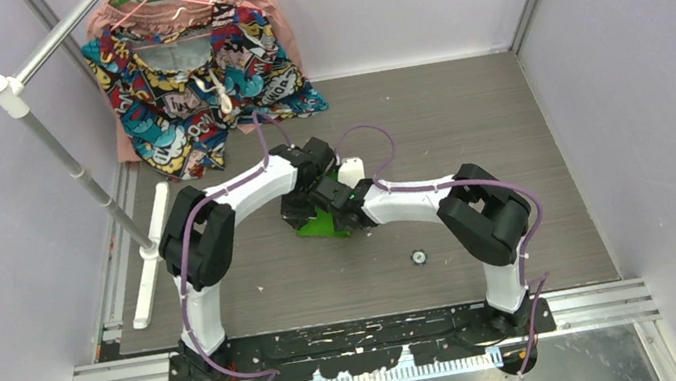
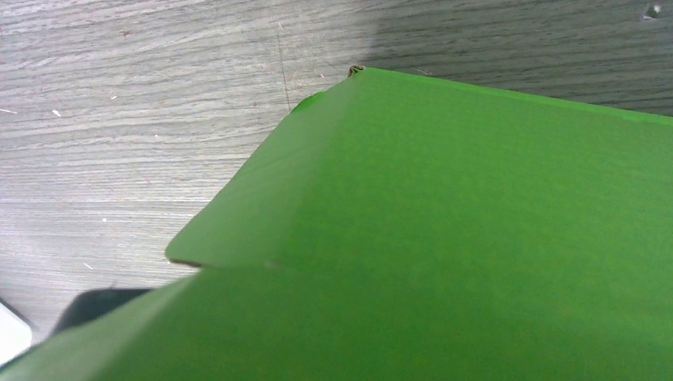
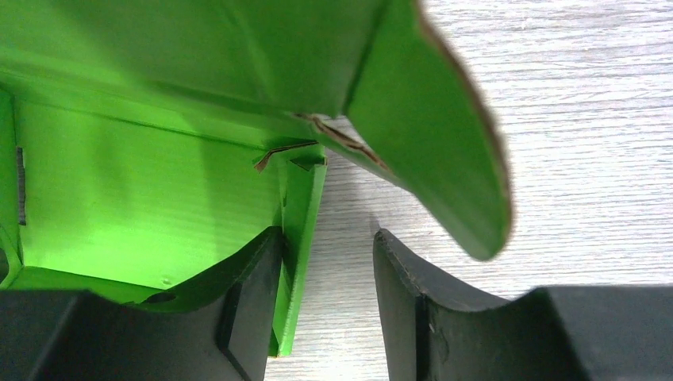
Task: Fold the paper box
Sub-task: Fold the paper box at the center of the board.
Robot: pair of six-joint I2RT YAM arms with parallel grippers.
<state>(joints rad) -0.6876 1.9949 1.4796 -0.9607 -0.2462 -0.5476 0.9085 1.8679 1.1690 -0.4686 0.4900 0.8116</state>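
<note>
The lime-green paper box (image 1: 324,224) lies partly folded at the middle of the table, where both arms meet over it. Its card (image 2: 444,222) fills the left wrist view and hides the left gripper's fingers, so what they touch cannot be seen. My left gripper (image 1: 302,206) is at the box's far left side. My right gripper (image 3: 327,238) is open. Its left finger (image 3: 254,302) is inside the box (image 3: 143,190), against an upright wall panel. Its right finger (image 3: 413,309) stands apart over bare table. A rounded flap (image 3: 444,143) hangs above that finger.
A colourful patterned garment (image 1: 196,80) hangs on a pink hanger at the back left, by a white rack pole (image 1: 54,142). A white block (image 1: 350,166) sits just behind the grippers. A small round object (image 1: 418,257) lies in front. A white strip (image 1: 150,259) lies along the table's left edge.
</note>
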